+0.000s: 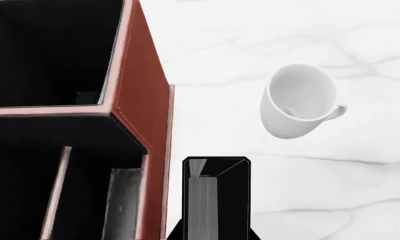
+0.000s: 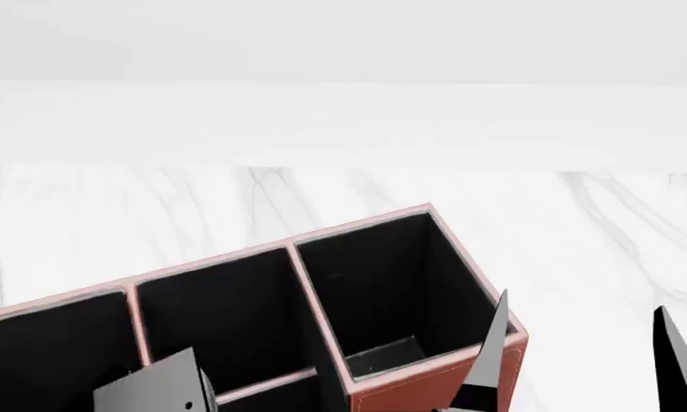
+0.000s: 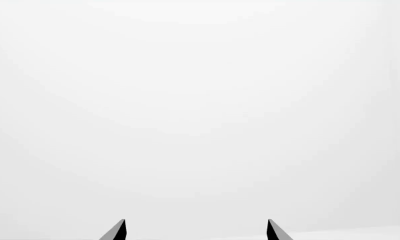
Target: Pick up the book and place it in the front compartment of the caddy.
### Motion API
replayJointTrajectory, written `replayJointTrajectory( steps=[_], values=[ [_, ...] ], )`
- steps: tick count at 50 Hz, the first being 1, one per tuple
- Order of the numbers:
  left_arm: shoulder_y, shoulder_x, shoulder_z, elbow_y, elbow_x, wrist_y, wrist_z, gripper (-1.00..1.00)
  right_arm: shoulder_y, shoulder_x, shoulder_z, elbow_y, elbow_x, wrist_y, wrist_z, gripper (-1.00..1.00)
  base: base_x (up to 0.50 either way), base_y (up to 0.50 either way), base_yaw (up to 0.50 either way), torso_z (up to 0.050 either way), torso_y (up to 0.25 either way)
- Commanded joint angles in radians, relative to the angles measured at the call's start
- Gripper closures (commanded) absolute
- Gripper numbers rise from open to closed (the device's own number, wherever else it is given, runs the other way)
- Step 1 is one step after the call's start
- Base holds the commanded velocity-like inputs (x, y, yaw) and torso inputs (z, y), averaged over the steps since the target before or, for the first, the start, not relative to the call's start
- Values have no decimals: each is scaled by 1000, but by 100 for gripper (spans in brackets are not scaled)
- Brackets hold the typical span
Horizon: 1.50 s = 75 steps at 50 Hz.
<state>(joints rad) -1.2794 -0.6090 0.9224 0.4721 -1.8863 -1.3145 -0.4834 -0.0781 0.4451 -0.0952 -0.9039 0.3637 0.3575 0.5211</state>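
The caddy [image 1: 143, 100] is reddish-brown with black lining, and I look down into its compartments in the left wrist view. My left gripper [image 1: 217, 236] is shut on the book [image 1: 217, 195], black with a grey-white page edge. It holds the book upright above the marble table, just outside the caddy's outer wall. In the head view the caddy [image 2: 435, 386] fills the bottom; the left gripper shows there, but the book does not. My right gripper [image 2: 580, 307] is open and empty beside the caddy's right end, and in the right wrist view [image 3: 195, 230] it faces a blank white wall.
A white mug [image 1: 300, 102] stands on the marble table [image 1: 320, 190] beside the book, away from the caddy. A grey flat panel [image 2: 148, 386] shows at the caddy's low compartments, also in the left wrist view [image 1: 123, 200]. A white wall lies beyond the table.
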Motion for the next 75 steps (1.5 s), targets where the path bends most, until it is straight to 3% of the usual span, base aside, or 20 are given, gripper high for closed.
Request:
replayJointTrajectory(
  steps=[1,25,46,64,75],
  values=[
    [-160,39,-11,-108,-26,-46,27,100,0,3,-6,4,1,-5,3,-100,0,0,0,0,15],
    [-438,125,5,-349,107,-154,208,100,-5,11,6,7,20,-19,10,-100,0,0,0,0,1],
    [-613,190,152,-522,488,-124,590,100,-5,18,12,8,33,-28,16,-100,0,0,0,1,1],
    [-601,228,320,-602,676,-25,749,100,-7,19,15,17,42,-38,21,-100,0,0,0,0,1],
    [-558,227,349,-619,708,17,760,100,-9,23,23,22,50,-44,23,-100,0,0,0,0,1]
  ],
)
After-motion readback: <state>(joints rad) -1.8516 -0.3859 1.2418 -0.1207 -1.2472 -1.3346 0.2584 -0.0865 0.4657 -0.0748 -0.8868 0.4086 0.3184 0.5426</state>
